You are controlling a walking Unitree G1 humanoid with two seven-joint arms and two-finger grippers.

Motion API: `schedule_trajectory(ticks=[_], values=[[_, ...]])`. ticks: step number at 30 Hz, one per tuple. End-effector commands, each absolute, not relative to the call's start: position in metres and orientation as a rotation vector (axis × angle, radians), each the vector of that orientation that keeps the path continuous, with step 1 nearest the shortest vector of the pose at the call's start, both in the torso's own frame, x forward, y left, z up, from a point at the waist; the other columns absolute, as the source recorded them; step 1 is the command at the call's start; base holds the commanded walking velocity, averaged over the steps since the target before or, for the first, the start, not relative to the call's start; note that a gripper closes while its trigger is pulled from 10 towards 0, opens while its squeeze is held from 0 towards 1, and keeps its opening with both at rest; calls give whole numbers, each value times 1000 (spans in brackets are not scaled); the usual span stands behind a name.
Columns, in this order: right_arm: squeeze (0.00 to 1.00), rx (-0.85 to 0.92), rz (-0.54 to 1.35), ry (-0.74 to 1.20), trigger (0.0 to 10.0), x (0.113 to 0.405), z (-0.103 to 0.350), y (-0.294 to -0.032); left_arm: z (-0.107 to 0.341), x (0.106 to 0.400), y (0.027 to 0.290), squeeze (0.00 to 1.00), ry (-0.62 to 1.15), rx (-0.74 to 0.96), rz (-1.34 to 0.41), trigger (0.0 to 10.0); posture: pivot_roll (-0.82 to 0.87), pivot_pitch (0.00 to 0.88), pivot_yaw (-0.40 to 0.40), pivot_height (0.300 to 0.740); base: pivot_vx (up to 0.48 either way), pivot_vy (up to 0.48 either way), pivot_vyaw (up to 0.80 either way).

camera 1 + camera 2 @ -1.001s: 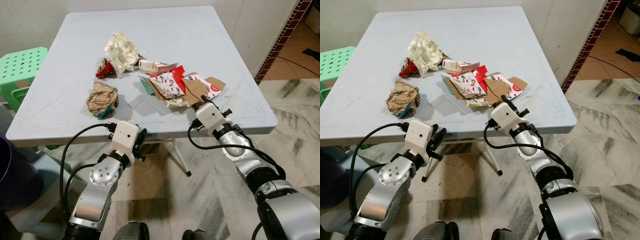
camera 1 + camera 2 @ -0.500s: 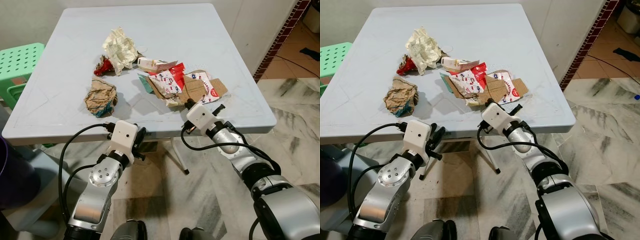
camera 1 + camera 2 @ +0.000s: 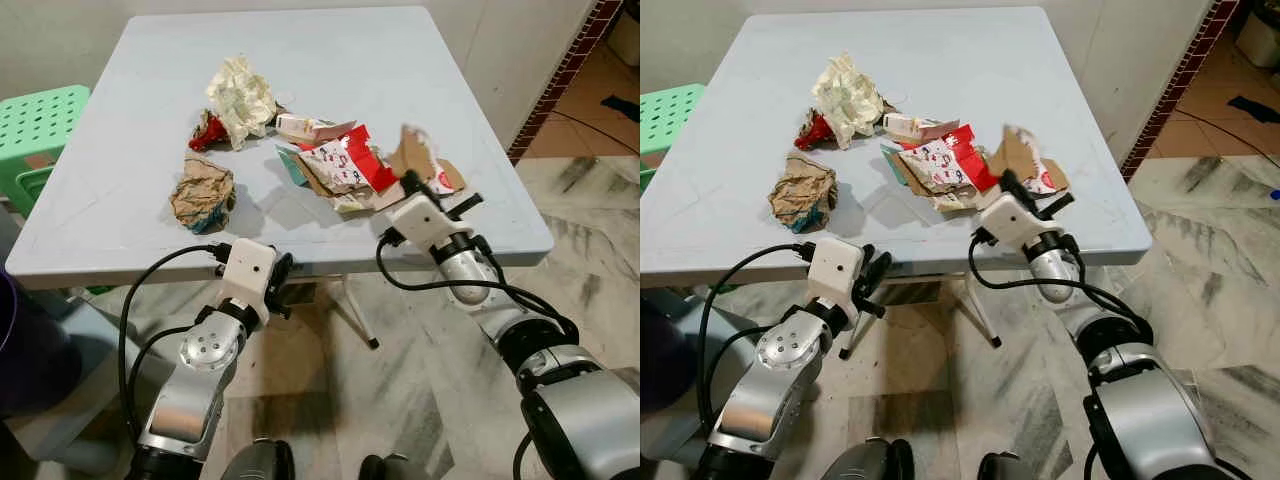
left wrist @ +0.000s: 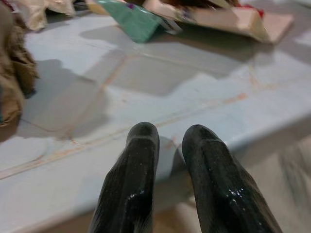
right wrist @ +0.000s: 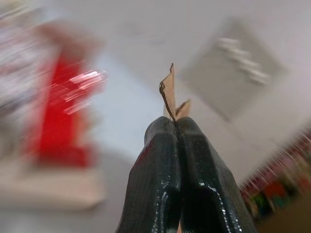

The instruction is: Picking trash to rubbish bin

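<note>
A pale blue table [image 3: 120, 215] fills the head views, with trash scattered on both sides of its centre. The right gripper [image 3: 409, 183] sits at about 4 o'clock of the tabletop, near the front right edge, its two black fingers [image 5: 165, 160] pressed together on a piece of brown cardboard [image 3: 410, 155], whose thin edge [image 5: 167, 97] sticks up from between the fingertips in the right wrist view. The cardboard is lifted and tilted above the table, just at 3 o'clock of a red and white wrapper [image 3: 345, 165] that lies flat in the middle of the pile. At 11 o'clock of that wrapper lies a small white box [image 3: 305, 128], and farther toward 10 o'clock a crumpled cream paper [image 3: 240, 95] with a red scrap [image 3: 205, 130] touching its lower left side. A crumpled brown paper bag [image 3: 203, 192] rests apart from the pile, at 8 o'clock of the table's centre. The left gripper [image 3: 281, 287] hangs at the table's front edge at 6 o'clock, holding nothing, its fingers [image 4: 133, 179] close together with a narrow gap between them. A green stool [image 3: 40, 125] stands beside the table at 9 o'clock.
</note>
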State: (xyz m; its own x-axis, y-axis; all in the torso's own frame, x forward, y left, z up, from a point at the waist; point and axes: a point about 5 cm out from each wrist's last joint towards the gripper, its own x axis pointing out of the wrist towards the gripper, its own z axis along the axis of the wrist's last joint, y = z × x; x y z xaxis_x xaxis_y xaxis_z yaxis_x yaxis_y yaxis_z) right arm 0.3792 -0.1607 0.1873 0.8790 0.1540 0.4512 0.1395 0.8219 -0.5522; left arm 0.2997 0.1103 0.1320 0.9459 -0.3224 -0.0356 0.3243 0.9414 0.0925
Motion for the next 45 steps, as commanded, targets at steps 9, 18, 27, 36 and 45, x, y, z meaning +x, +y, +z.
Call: schedule_trajectory(ticks=[9,18,27,36,45], values=[[0,-311,-148,-614,10000,377,221,-177,145,323,126,0,-50,97,-231,10000,160,113,15,715,0,0,0],[0,-152,83,-508,10000,356,197,-177,155,341,150,0,-74,4,-162,10000,118,49,8,715,0,0,0],[0,0,165,-458,10000,333,188,-170,155,339,153,0,-103,-80,-183,10000,101,17,27,715,0,0,0],[0,79,196,-449,10000,324,194,-170,163,340,153,0,-140,-105,-188,10000,90,7,31,715,0,0,0],[0,156,75,-377,10000,317,181,-188,161,340,152,0,-126,-160,-194,10000,87,0,33,715,0,0,0]])
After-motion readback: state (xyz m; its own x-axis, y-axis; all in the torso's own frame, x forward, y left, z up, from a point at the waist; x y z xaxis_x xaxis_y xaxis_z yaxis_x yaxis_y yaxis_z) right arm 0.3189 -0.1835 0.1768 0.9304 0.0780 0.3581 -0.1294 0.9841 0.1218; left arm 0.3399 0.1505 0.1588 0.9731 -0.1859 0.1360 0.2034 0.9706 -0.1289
